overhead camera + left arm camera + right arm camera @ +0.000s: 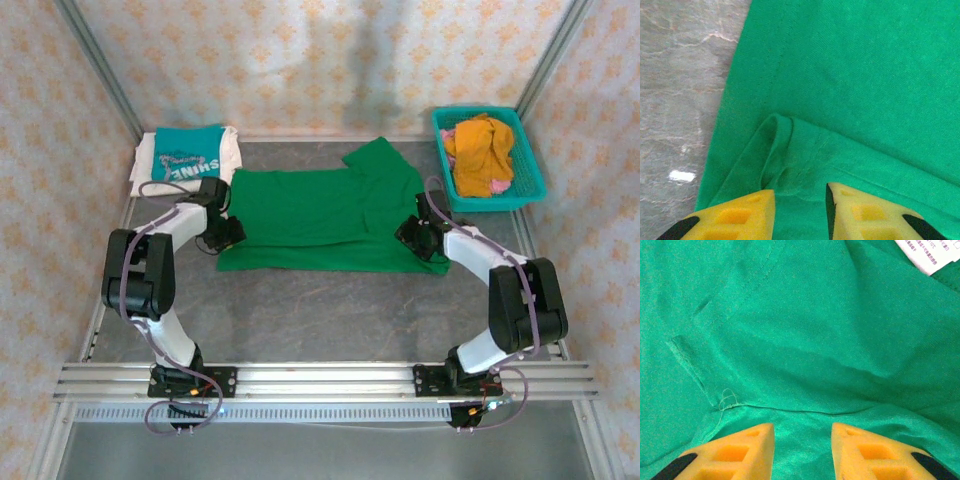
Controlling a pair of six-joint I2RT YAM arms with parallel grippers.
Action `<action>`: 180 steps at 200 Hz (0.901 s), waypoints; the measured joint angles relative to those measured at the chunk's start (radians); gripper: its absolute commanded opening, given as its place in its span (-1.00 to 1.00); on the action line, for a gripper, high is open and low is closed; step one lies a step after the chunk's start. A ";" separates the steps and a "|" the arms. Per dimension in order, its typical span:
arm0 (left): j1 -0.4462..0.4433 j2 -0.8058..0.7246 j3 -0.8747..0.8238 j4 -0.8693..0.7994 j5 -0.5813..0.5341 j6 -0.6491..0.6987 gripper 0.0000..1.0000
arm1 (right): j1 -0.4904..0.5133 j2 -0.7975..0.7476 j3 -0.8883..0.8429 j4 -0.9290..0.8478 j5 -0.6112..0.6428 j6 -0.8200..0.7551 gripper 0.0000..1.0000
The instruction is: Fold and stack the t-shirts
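The deep-green t-shirt (320, 215) lies spread across the middle of the grey table, its right part folded over toward the back. My left gripper (228, 235) sits low at the shirt's left edge. Its yellow fingers (747, 210) stand open over a raised fold of green cloth (777, 150). My right gripper (415, 238) rests on the shirt's right side. It is open too, with green cloth and a seam (805, 410) between the fingertips. The teal t-shirt (188, 155) with white lettering lies folded on the white t-shirt (146, 170) at the back left.
A teal basket (530, 150) at the back right holds orange and pink clothes (480, 150). A white label (925, 255) shows on the green shirt in the right wrist view. Bare grey table (330, 310) lies between the shirt and the front rail.
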 measured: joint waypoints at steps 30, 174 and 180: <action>-0.006 0.034 0.006 0.015 -0.007 0.000 -0.41 | 0.000 0.008 0.010 0.004 -0.001 0.000 -0.29; -0.006 0.037 0.053 0.015 -0.086 0.005 -1.00 | 0.000 0.009 0.011 0.038 -0.023 0.000 -0.28; -0.006 0.037 0.057 0.015 -0.087 0.005 -1.00 | 0.000 0.009 0.011 0.040 -0.023 0.000 -0.28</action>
